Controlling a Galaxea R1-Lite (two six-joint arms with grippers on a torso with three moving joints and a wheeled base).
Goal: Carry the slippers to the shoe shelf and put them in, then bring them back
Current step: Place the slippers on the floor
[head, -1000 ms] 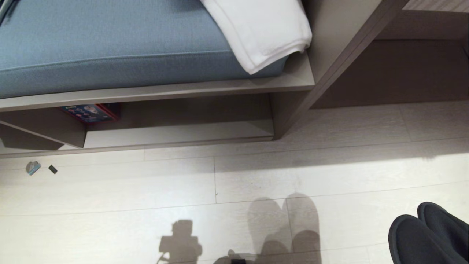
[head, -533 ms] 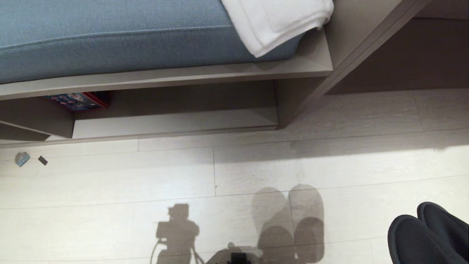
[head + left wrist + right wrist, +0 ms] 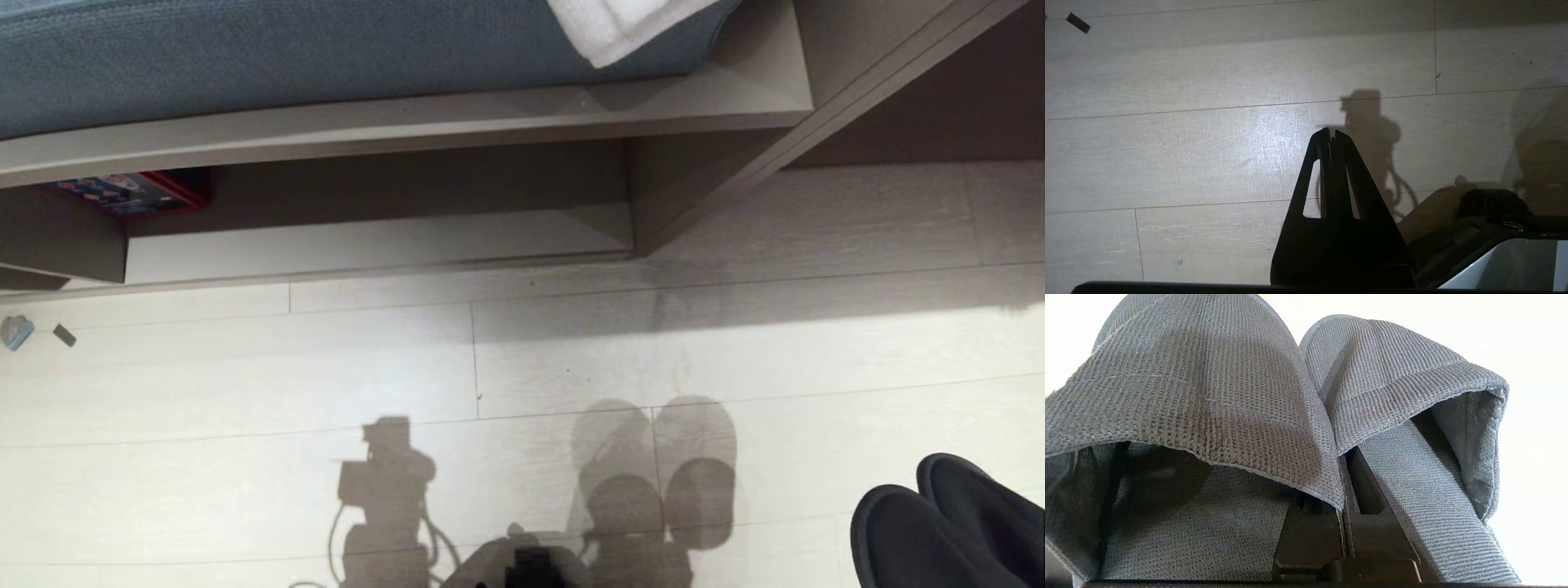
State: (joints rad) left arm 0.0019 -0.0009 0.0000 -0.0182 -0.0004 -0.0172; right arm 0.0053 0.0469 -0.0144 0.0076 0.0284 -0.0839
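You have the slippers (image 3: 951, 527) at the near right edge of the head view, two dark rounded toes side by side, held off the pale plank floor (image 3: 735, 367); their shadow falls on the boards to the left of them, beside the shadow of the robot's head and cables. In the right wrist view the right gripper (image 3: 1343, 486) is closed, its two black fingers pressed together where the inner edges of the pair meet, so it grips both slippers (image 3: 1274, 416) at once; the grey knit uppers arch over the fingers and hide the tips.

The shoe shelf (image 3: 375, 245) lies far and left of centre, a low wide cubby under a long bench board; its pale base board is bare in the middle; a red-edged box (image 3: 122, 189) sits in the far left part, behind a vertical divider (image 3: 65, 245). A blue cushion (image 3: 286, 57) rests on the bench above, with a white towel (image 3: 620, 24) draped on its right end. Right of the cubby, a taller dark recess (image 3: 922, 114) opens.

Your left gripper (image 3: 1332, 136) is closed on nothing, fingers together, hanging above the bare floor (image 3: 1188, 143); a small dark scrap (image 3: 1078, 22) lies on the boards far from it; in the head view that scrap (image 3: 64, 335) lies at the left edge beside a small bluish bit (image 3: 16, 331).
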